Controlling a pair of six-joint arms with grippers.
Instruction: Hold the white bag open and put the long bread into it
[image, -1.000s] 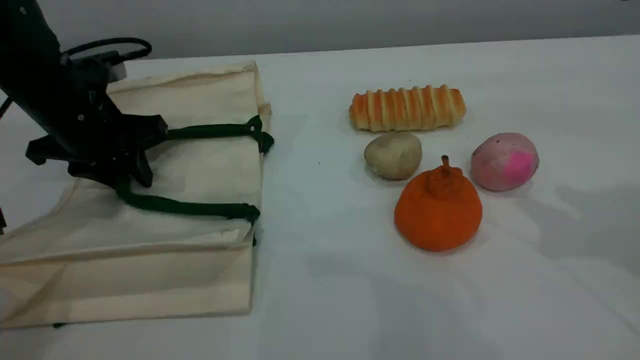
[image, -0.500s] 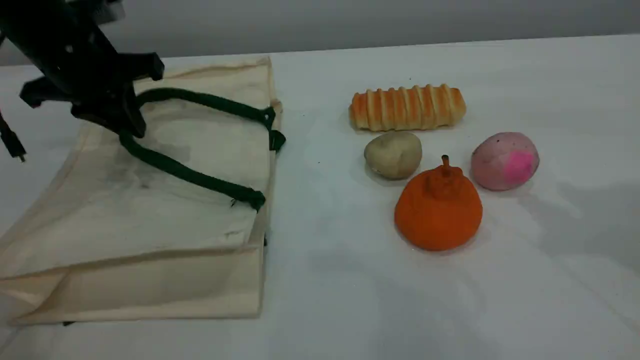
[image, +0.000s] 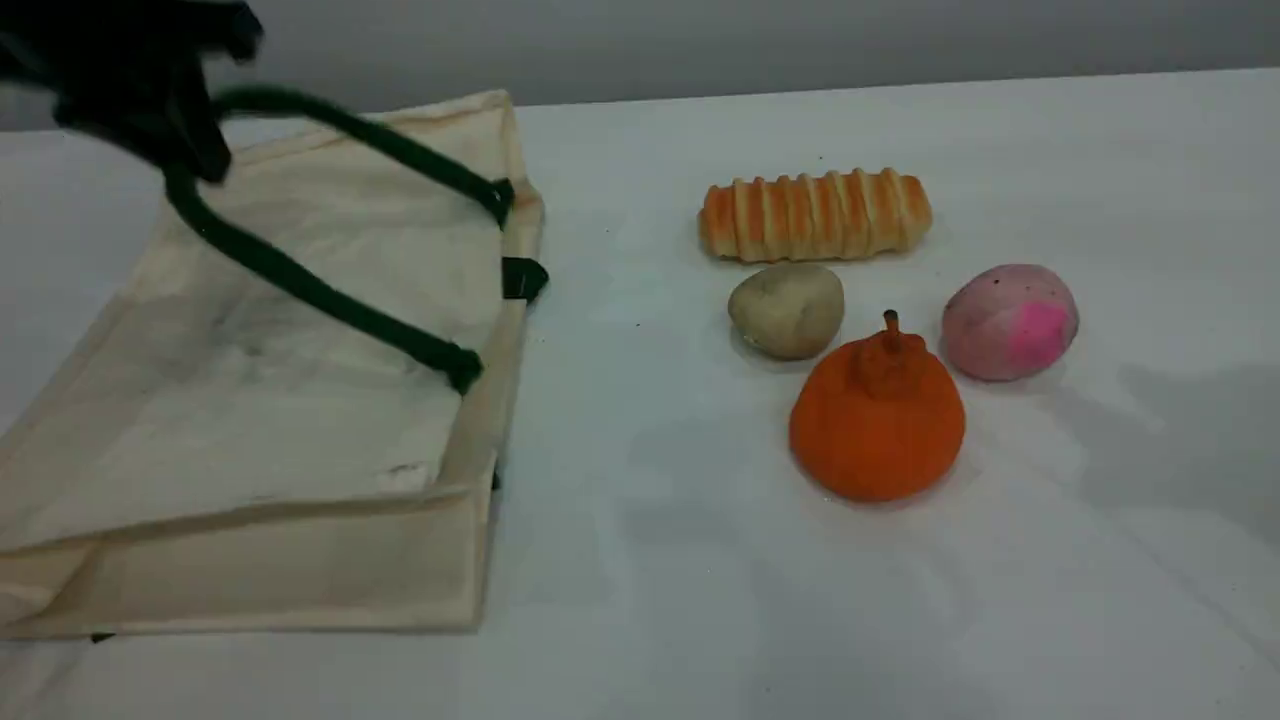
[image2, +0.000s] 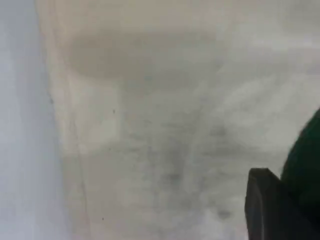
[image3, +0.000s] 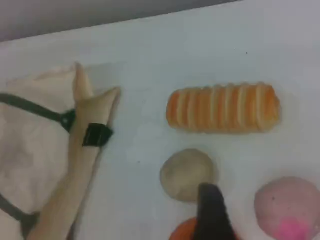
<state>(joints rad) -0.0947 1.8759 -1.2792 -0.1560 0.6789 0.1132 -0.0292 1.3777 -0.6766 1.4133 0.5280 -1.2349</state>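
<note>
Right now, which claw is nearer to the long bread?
Right. The right claw is out of the scene view, but its wrist view shows the long bread and the beige lump. The left claw grips the bag's green handle, far away.

Soft, even light fell from above, leaving only faint grey shadows on the white table (image: 700, 600) at the right. Nothing glared. The left gripper (image: 190, 150) was smeared by motion blur in the scene view. Both wrist views were soft, the left one badly out of focus.
</note>
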